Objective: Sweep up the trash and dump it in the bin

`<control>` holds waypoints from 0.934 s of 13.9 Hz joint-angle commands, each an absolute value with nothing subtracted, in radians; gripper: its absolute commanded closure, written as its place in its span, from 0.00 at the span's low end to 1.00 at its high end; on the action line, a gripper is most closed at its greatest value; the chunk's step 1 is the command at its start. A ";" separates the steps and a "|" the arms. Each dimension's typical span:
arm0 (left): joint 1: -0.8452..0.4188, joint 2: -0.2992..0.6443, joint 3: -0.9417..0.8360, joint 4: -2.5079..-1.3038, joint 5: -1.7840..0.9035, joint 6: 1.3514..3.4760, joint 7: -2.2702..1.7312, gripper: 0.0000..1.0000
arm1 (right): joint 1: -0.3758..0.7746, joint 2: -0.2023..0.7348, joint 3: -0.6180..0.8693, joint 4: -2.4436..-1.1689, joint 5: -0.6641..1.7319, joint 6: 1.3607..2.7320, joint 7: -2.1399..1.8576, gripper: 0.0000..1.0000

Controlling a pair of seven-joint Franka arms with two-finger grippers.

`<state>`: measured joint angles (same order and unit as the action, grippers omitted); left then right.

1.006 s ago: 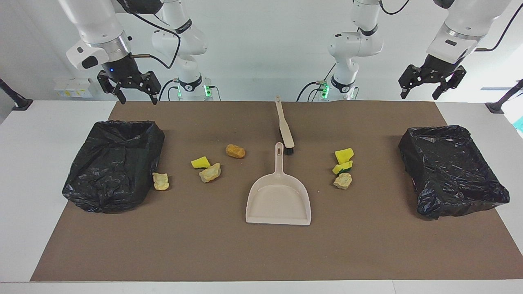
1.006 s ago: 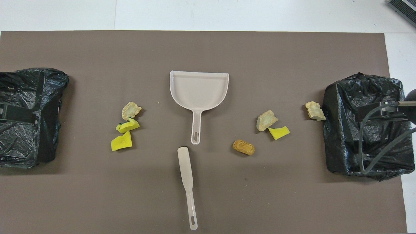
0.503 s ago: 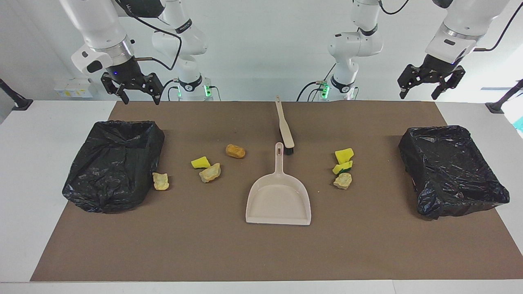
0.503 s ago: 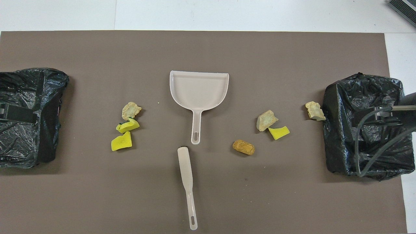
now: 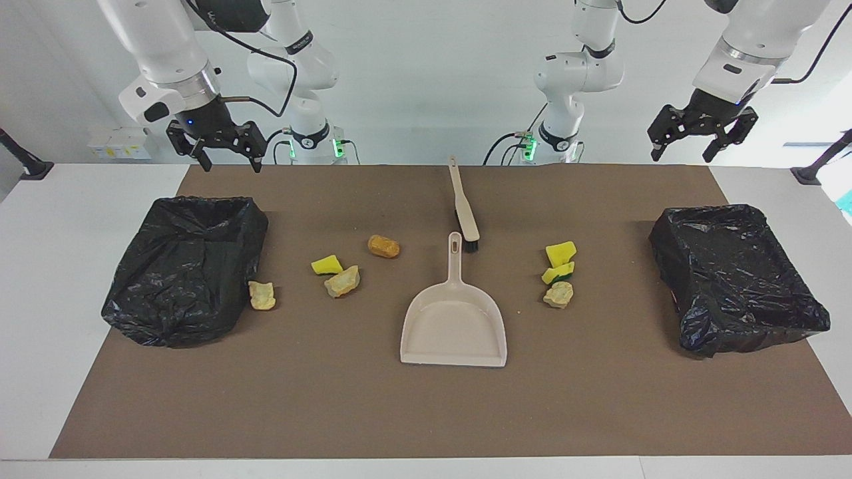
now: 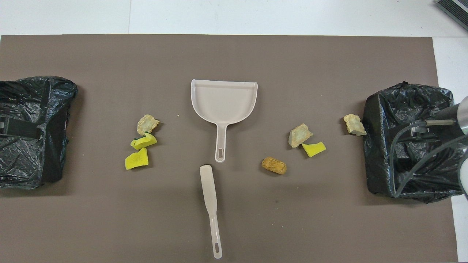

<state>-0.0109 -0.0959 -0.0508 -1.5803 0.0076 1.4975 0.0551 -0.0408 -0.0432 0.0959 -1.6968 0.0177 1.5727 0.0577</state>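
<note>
Dustpan lies flat mid-table on the brown mat, long axis running toward/away from the robots: handle end points at the robots, open mouth points away from them. Brush lies nearer the robots than the dustpan, same rough axis with a slight slant; bristle head sits just beside the dustpan handle tip, thin handle points at the robots. Bristles show only in the facing view; overhead shows just the beige back.

Trash: seven lumps on the mat, in two groups either side of the dustpan. Toward the left arm's end: yellow sponge, yellow-green sponge, tan chunk, in a tight row, touching or nearly so. Toward the right arm's end: orange-brown chunk, yellow sponge piece touching a tan chunk, and a pale chunk right against the black bin at that end. Second black bin at the left arm's end, cut off at the frame edge in overhead.

Right gripper hangs in the air over its bin, jaws wide, holding nothing; overhead shows only its cable and wrist, partly covering the bin. Left gripper up in the air over its bin, jaws wide, holding nothing.
</note>
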 commanded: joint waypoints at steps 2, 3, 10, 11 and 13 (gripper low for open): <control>-0.072 -0.164 -0.055 -1.670 0.003 1.491 0.045 0.00 | 0.021 0.031 0.103 -1.671 0.032 1.653 0.156 0.00; -0.093 -0.179 -0.057 -1.695 -0.006 1.496 0.020 0.00 | 0.047 0.040 0.103 -1.671 0.026 1.686 0.182 0.00; -0.322 -0.262 -0.058 -1.899 -0.023 1.569 -0.198 0.00 | 0.201 0.216 0.106 -1.636 0.020 1.842 0.366 0.00; -0.351 -0.282 -0.058 -1.939 -0.040 1.586 -0.209 0.00 | 0.216 0.271 0.107 -1.571 0.020 1.823 0.371 0.00; -0.408 -0.323 -0.058 -2.032 -0.051 1.643 -0.264 0.00 | 0.248 0.333 0.107 -1.526 0.020 1.828 0.432 0.00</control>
